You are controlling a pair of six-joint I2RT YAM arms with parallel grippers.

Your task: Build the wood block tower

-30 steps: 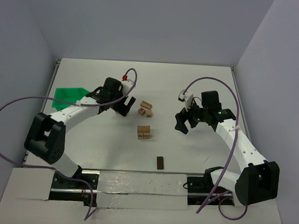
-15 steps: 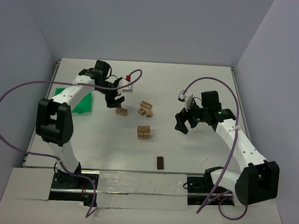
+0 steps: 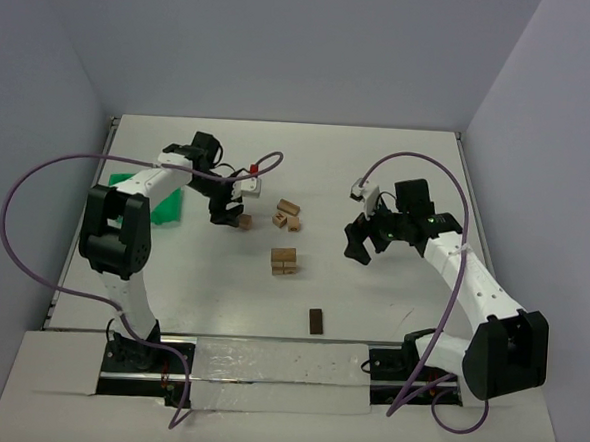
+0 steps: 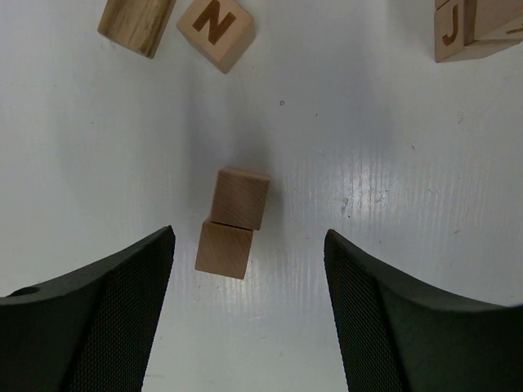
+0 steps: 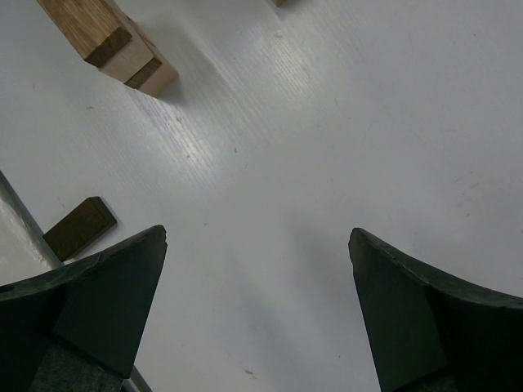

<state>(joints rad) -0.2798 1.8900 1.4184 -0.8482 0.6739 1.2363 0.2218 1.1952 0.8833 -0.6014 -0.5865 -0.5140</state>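
Tower (image 3: 284, 260) is a short stack sitting mid bench (image 3: 398, 177). Left gripper (image 3: 228, 214) hangs up-left of the tower, part open around two touching wood blocks (image 4: 234, 220), not gripping them. Right gripper (image 3: 363, 241), right of the tower, is wide open and empty

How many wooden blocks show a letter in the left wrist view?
2. The N block lies at the top left; the J block sits at the top right edge. Other blocks may carry letters on hidden faces.
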